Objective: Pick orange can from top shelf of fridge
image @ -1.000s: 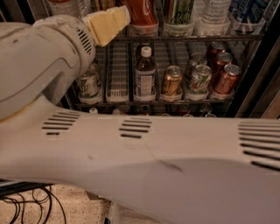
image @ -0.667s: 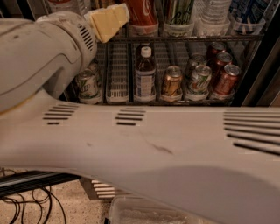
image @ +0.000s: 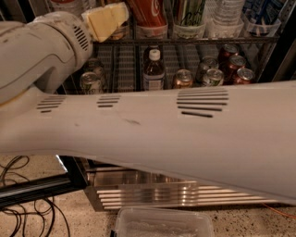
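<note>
Only a golden-brown sliver of the orange can (image: 122,31) shows at the left end of the top shelf (image: 222,40) inside the fridge (image: 152,192), with the rest hidden behind the robot's pale yellow gripper (image: 105,21). The gripper sits at the shelf's front edge, right against that can. From this side it cannot be told whether the gripper is apart, together or clamped on the can. To the right along the same wire rack, each in a clear plastic cup, stand a red cola can (image: 147,11), a green-and-white can (image: 188,11) and a clear water bottle (image: 222,14). On the rack below are a dark bottle with a white cap (image: 153,69), a copper-coloured can (image: 183,78) just beside it, a cluster of red cans (image: 243,75) further right, and a silver-topped can (image: 90,82) at far left. The robot's broad white arm (image: 152,134), marked with dark vent slots, sweeps across the whole foreground and hides the fridge's middle. Below it the ribbed steel base grille gleams. On the speckled floor, black cables (image: 23,217) coil at left, and a clear plastic container (image: 162,224) sits near the bottom edge.
</note>
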You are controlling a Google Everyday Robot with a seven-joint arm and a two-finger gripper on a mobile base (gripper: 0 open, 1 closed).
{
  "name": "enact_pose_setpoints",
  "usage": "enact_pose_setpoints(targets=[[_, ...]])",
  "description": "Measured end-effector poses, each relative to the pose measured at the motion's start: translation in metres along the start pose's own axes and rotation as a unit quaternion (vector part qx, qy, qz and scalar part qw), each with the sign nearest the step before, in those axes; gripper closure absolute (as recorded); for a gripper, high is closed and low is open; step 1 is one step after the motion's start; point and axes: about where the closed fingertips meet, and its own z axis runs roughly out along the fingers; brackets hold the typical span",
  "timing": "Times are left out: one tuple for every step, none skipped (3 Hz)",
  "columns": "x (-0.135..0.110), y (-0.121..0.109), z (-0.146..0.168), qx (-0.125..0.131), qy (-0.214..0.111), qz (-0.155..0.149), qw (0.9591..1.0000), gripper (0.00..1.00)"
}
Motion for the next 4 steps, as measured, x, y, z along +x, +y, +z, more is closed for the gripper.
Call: enact_pose_setpoints(targets=[[0.004,0.011,0.006,0.019,-0.004,0.006,0.9998,0.1],[0.006,0.006,0.01,0.044,-0.012,0.007,0.9989,0.22],[0.006,-0.001,0.012,0.063,-0.026,0.004,0.9977,0.25],[0.005,-0.008,0.014,0.073,-0.041,-0.002,0.9965,0.24]])
